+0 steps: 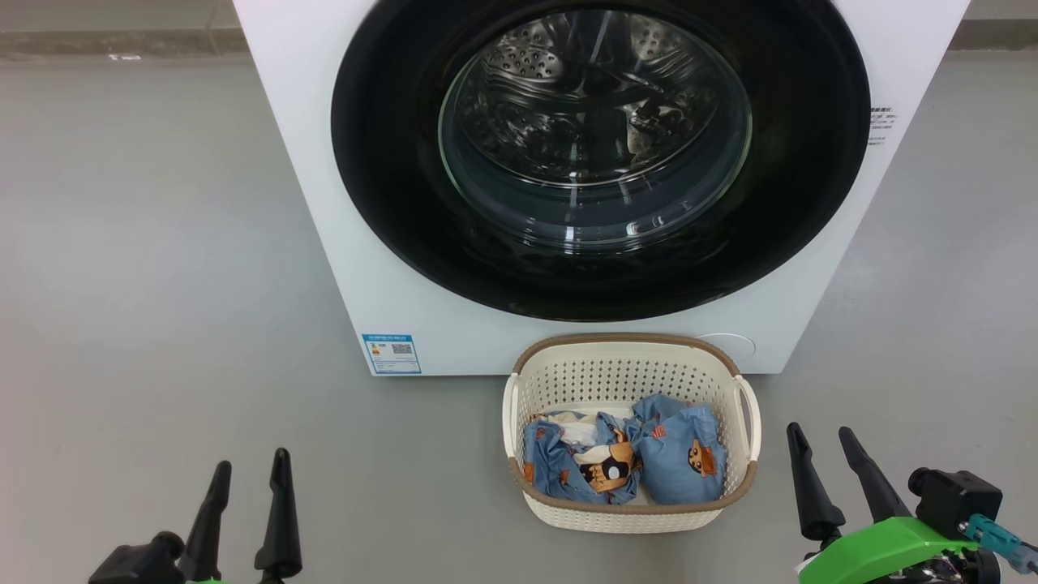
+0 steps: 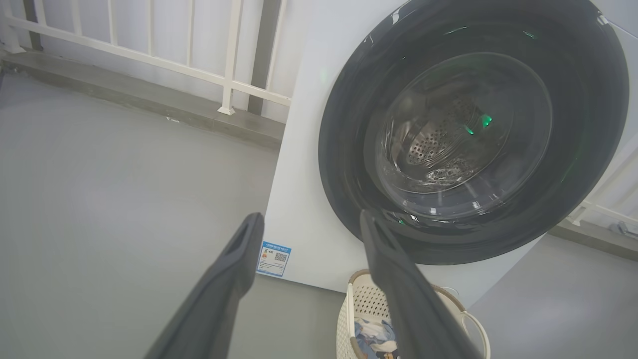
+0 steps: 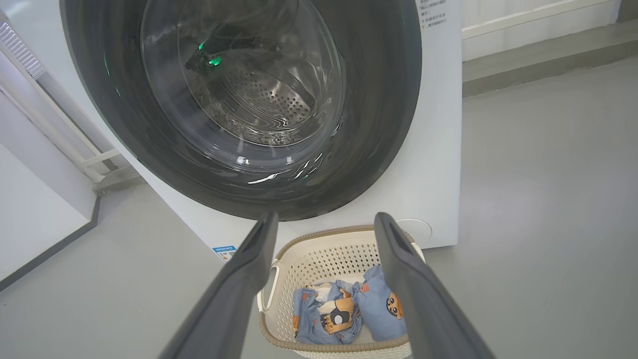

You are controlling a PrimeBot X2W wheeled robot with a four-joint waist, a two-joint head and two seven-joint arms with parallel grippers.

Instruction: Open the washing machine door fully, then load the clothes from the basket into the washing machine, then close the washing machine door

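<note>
**Washing machine door [image 1: 600,268] shut; clothes [image 1: 624,466] in the basket [image 1: 628,341]; both grippers spread and empty.**

We find the door closed flush on the front of the washing machine [image 1: 324,203], ahead of and above both grippers and well apart from their fingertips. The steel drum [image 1: 559,73] shows through its glass. The basket stands on the grey floor [image 1: 162,243] just before the machine, under the door's lower rim. It lies between the two grippers and nearer the right gripper [image 1: 819,431], on that gripper's left. The clothes lie bunched inside it, blue printed pieces with some white cloth among them. The left gripper [image 1: 252,460] holds its fingers apart with nothing between them, and the right one likewise. A blue label sticker [image 1: 392,354] sits low on the machine, ahead of the left gripper.
</note>
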